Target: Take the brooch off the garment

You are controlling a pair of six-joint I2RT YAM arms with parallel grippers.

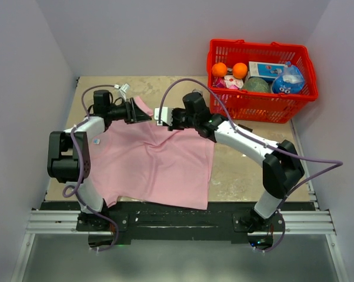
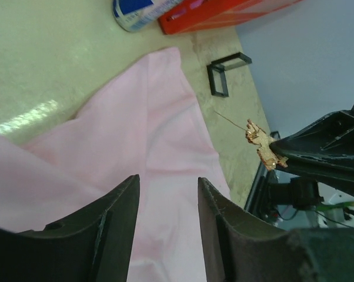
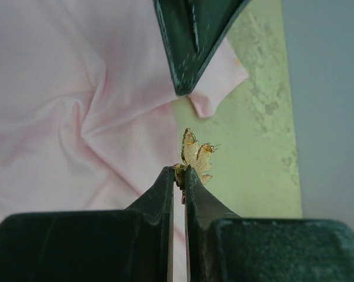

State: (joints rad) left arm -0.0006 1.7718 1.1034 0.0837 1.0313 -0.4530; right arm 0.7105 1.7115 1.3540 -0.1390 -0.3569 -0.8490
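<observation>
The golden, leaf-shaped brooch (image 3: 197, 155) is pinched between my right gripper's (image 3: 179, 171) shut jaws and held off the cloth, above the table's bare edge. It also shows in the left wrist view (image 2: 262, 144) at the tip of the right gripper's fingers (image 2: 318, 147). The pink garment (image 1: 153, 164) lies spread on the table, rumpled near its far corner (image 3: 77, 117). My left gripper (image 2: 168, 182) is open and empty, hovering over the garment (image 2: 147, 129) at the middle of its far edge, just left of the right gripper (image 1: 161, 117).
A red basket (image 1: 262, 108) at the far right holds two oranges (image 1: 219, 69), a box and a blue packet, and a soda can stands on the table to its left. A small black frame (image 2: 224, 73) lies on the table to the right of the garment. Grey walls close in on left, back and right.
</observation>
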